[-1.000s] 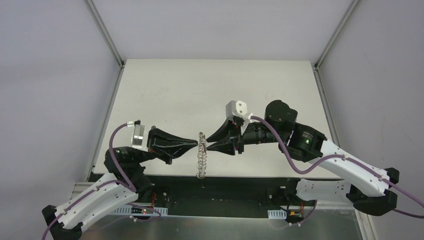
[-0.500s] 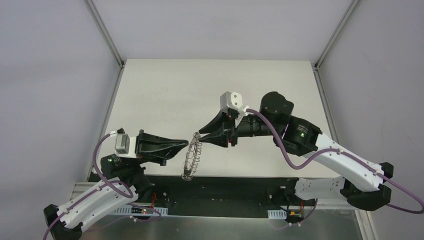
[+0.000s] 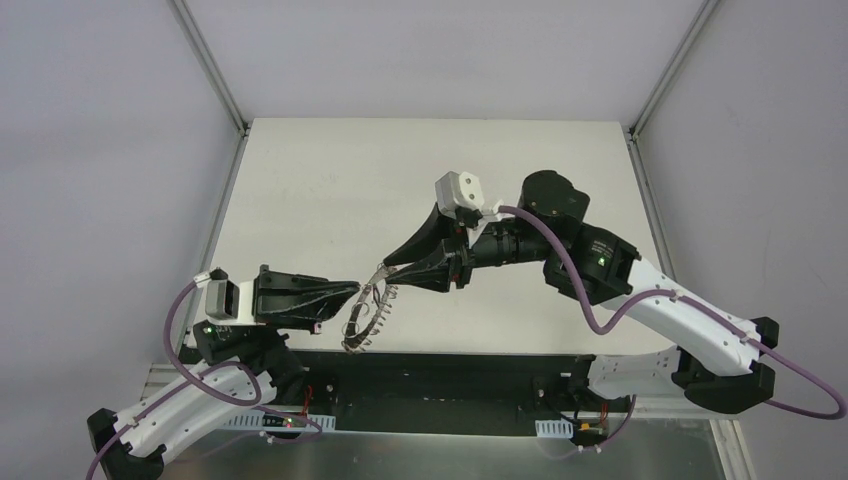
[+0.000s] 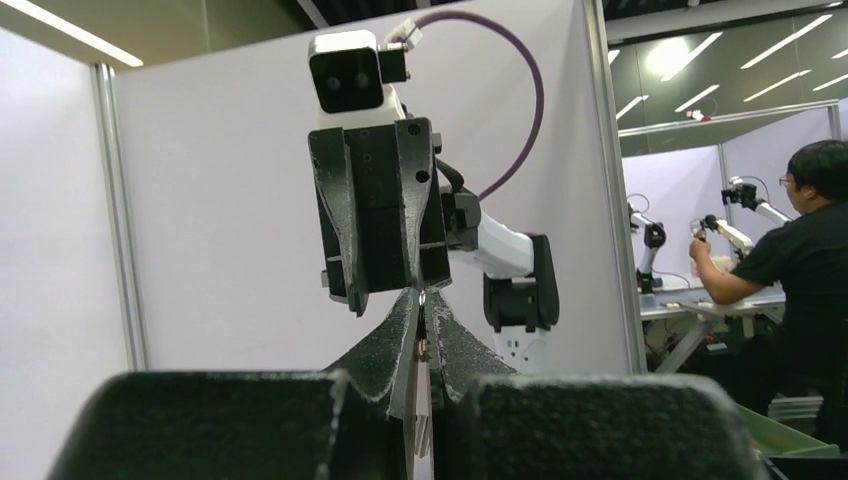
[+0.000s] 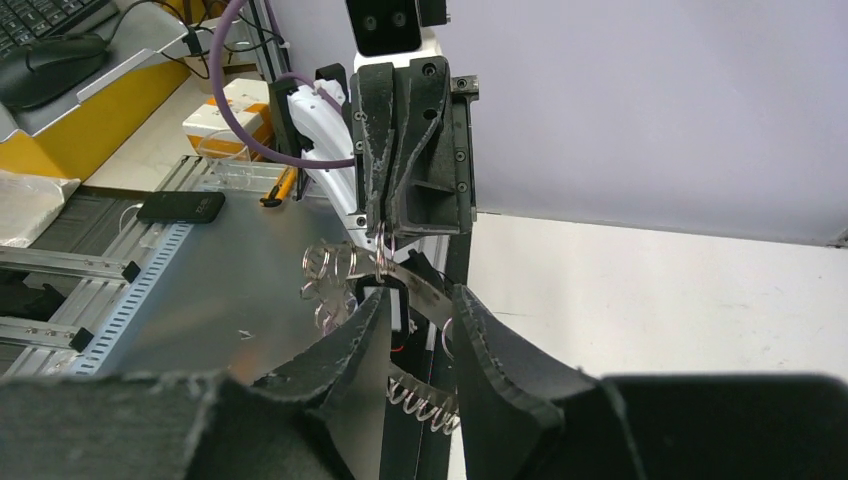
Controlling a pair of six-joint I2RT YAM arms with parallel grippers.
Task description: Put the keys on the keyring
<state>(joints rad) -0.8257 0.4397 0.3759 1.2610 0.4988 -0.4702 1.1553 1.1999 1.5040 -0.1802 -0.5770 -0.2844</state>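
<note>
The keyring (image 3: 360, 320), a silvery band fringed with wire loops, hangs slanted above the table's near edge between both grippers. My left gripper (image 3: 357, 291) is shut, pinching the ring's rim at its fingertips (image 5: 382, 232). My right gripper (image 3: 388, 270) meets it tip to tip from the right. In the right wrist view the ring's band (image 5: 425, 288) spans the narrow gap of the right gripper (image 5: 420, 292), not gripped by the fingers. The left wrist view shows the left gripper (image 4: 420, 296) closed on a thin sliver with a tiny brownish speck (image 4: 421, 347). I cannot make out the keys for certain.
The pale table (image 3: 420, 180) stretches behind the grippers, walled by white panels left, right and back. A metal shelf with a phone (image 5: 180, 207) lies below the near edge. The arm bases sit at the bottom of the top view.
The left gripper has carried the keyring leftward. The right gripper reached left and farther back, the left gripper drew back left. The ring went from hanging straight to slanted.
</note>
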